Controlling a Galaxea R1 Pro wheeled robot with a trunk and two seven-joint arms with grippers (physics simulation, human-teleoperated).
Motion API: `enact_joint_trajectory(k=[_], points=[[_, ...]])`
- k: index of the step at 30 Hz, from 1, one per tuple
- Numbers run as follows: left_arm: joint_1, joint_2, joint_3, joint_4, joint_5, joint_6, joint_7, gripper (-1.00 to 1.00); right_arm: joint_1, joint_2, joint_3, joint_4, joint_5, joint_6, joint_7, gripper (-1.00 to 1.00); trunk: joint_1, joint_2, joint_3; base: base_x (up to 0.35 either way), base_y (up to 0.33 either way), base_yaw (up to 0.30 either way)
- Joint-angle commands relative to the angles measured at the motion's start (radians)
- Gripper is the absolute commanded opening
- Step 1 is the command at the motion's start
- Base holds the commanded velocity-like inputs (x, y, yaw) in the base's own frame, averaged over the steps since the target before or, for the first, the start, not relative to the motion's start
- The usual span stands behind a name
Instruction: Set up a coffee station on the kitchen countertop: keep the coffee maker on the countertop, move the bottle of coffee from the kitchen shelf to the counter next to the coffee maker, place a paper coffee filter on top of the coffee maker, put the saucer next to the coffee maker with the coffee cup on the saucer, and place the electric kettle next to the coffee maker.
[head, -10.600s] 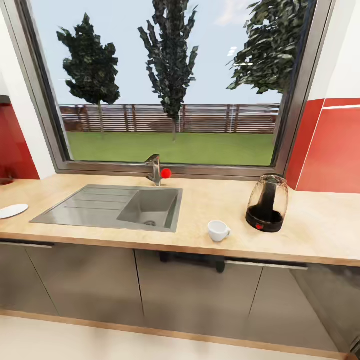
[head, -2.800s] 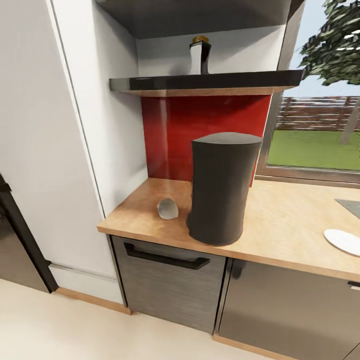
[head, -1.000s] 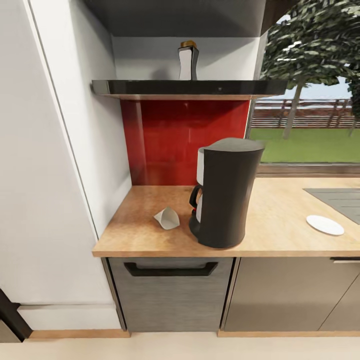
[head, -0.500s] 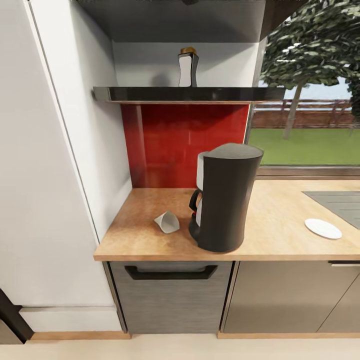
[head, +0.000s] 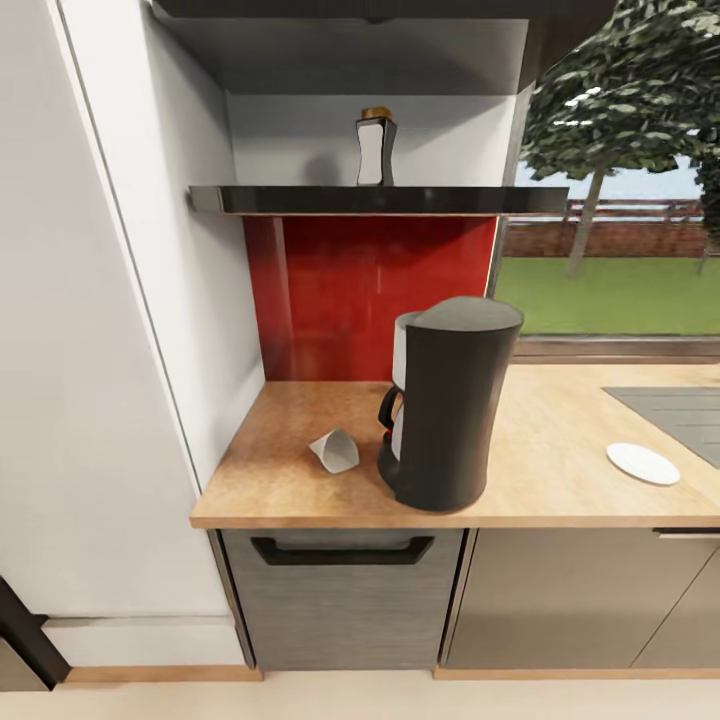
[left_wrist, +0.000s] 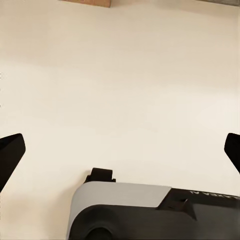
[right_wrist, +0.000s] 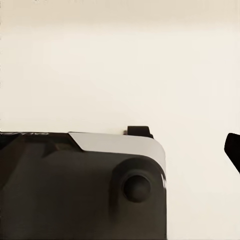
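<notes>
Left pincer (left_wrist: 120, 150) spread wide over pale floor; dark, cylindrical coffee maker (head: 450, 405)

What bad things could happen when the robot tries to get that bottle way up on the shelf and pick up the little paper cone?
1. The bottle of coffee is tall and narrow and stands high on the shelf; a bumped grab could tip it onto the coffee maker below.
2. The paper coffee filter lies on its side close beside the coffee maker, so a claw might crush it or nudge the machine.
3. The saucer sits near the countertop front edge and could be swept off.
</notes>
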Motion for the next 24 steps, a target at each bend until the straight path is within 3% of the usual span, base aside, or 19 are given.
enact_joint_trajectory(k=[1,24], points=[[0.000,0.000,0.001,0.000,0.005,-0.002,0.001,1.00,0.000,0.000,0.000,-0.001,0.000,-0.002,0.000,1.00,-0.004,0.007,0.002,0.000,0.000,0.000],[0.000,0.000,0.000,0.000,0.003,-0.002,0.001,1.00,0.000,0.000,0.000,-0.001,0.000,-0.001,0.000,1.00,-0.092,0.168,0.074,0.000,0.000,0.000]])
